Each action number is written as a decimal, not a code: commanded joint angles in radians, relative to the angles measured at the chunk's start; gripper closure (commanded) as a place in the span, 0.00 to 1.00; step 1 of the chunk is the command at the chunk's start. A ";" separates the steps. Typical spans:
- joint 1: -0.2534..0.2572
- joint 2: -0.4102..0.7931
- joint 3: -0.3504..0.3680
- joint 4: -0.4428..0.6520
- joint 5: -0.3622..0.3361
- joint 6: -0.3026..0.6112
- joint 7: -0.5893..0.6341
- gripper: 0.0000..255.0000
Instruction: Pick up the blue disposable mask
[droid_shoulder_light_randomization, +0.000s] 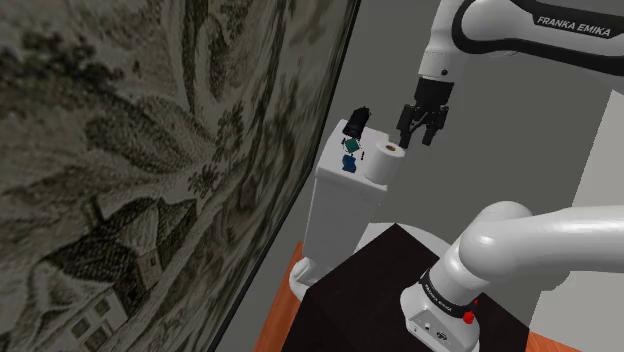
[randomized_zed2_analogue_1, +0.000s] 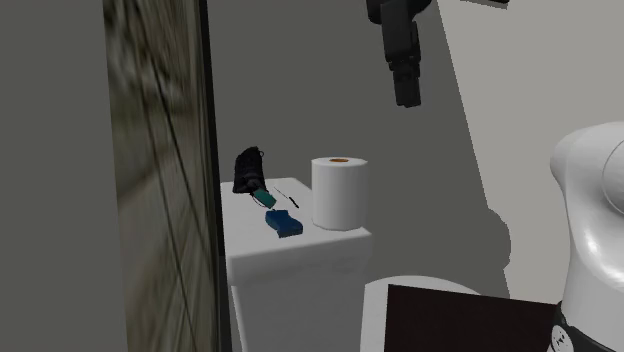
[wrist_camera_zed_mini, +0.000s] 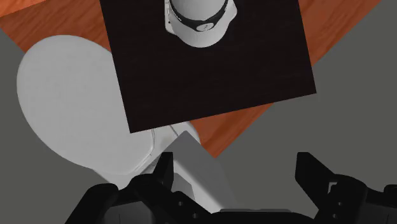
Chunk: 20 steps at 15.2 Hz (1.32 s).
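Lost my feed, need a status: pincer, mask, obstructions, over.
Pincer open, empty, well above the tank. Blue mask lying on tank top, untouched. White paper roll beside it, on the pincer's side.

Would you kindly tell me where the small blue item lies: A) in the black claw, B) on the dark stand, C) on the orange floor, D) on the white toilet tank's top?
D: the small blue item rests on the white toilet tank's top, beside the white paper roll.
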 joint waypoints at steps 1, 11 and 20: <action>0.000 0.000 0.000 0.000 0.000 0.000 0.000 0.00; -0.076 0.316 -0.048 0.066 0.060 0.304 0.154 0.00; -0.130 0.609 -0.110 0.205 0.141 0.507 0.251 0.00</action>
